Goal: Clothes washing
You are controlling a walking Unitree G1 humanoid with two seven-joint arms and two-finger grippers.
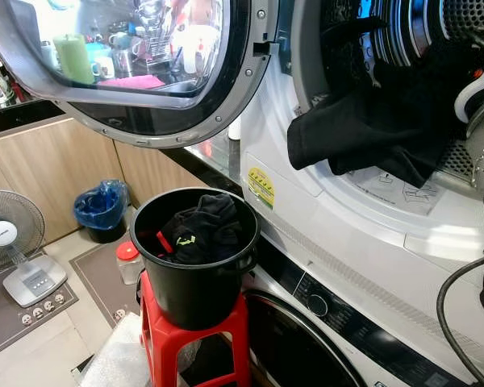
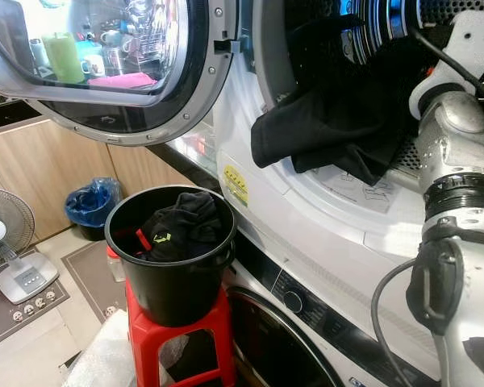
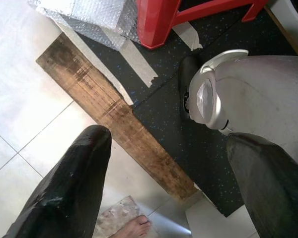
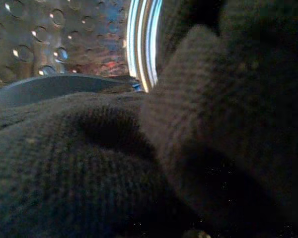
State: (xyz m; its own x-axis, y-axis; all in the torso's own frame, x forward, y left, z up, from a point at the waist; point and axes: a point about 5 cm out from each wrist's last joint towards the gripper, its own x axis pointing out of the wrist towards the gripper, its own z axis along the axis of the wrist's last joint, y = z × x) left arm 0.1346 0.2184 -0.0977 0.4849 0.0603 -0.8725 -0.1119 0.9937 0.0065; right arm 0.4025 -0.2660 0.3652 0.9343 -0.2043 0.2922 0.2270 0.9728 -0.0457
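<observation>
Black garment (image 1: 363,129) hangs over the lower rim of the open washer drum (image 2: 403,32), half inside. The right arm (image 2: 460,161) reaches into the drum; its gripper's state cannot be told, dark knit fabric pressing against the wrist camera. Black bucket (image 1: 195,266) of dark clothes (image 1: 200,230) stands on the red stool (image 1: 195,339). Left gripper (image 3: 169,183) hangs wide apart above the floor (image 3: 30,99).

The drum opening (image 1: 403,48) was largely blocked: a black garment (image 1: 363,133) draped over its lip at 6 o'clock, and the right arm (image 2: 456,153) filled the 3 o'clock side. The open door (image 1: 145,72) stood off at 9 o'clock. Below, the bucket (image 1: 195,274) on the red stool (image 1: 195,339) had an open mouth, half filled with dark clothes (image 1: 200,230).
</observation>
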